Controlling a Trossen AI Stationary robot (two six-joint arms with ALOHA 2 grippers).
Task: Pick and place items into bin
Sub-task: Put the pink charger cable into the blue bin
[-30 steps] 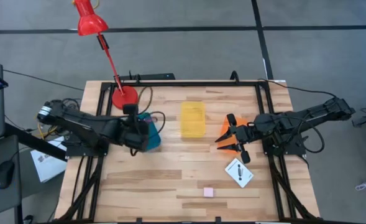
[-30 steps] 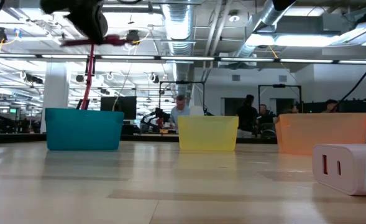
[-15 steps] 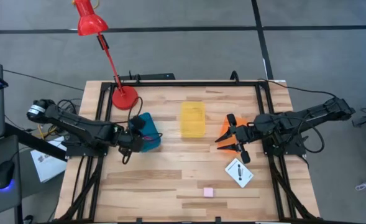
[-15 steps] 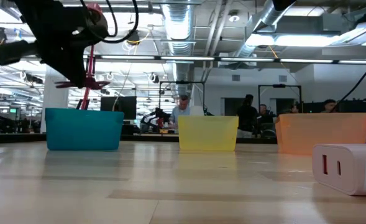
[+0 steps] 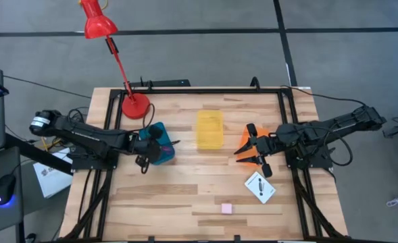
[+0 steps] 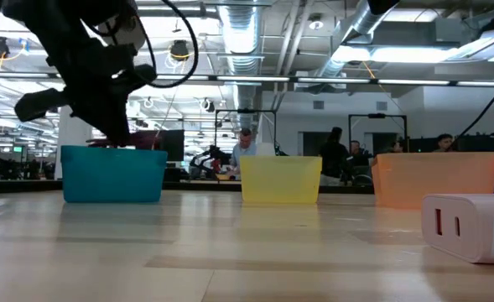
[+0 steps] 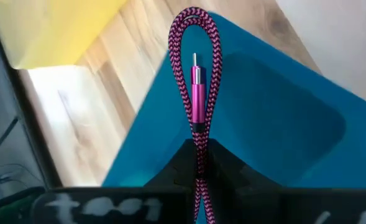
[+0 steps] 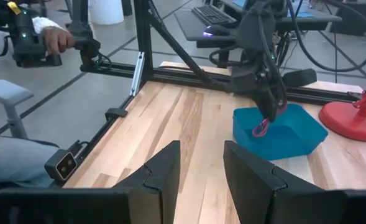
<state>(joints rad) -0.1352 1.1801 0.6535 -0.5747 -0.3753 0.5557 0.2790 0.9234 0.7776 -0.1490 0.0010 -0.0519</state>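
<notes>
Both arms are dark, near-black jointed links with black cables looping loosely along them. The left arm [image 5: 84,133] ends its outer section in a pale silver-grey round cap, and its two-finger left gripper [image 5: 144,150] looks matt black and blocky. The right gripper [image 8: 198,168] has two flat, angular dark fingers [image 8: 164,165] with bevelled edges; any markings are too small to read.

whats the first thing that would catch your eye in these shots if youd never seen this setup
Probably the left gripper poised over the teal bin at the table's left, jaws shut on a magenta braided cable whose loop dangles into the bin. Next, the row of bins across the table: teal, yellow bin, orange bin, with the right gripper waiting open by the orange one. A red desk lamp leans over the far left corner.
</notes>
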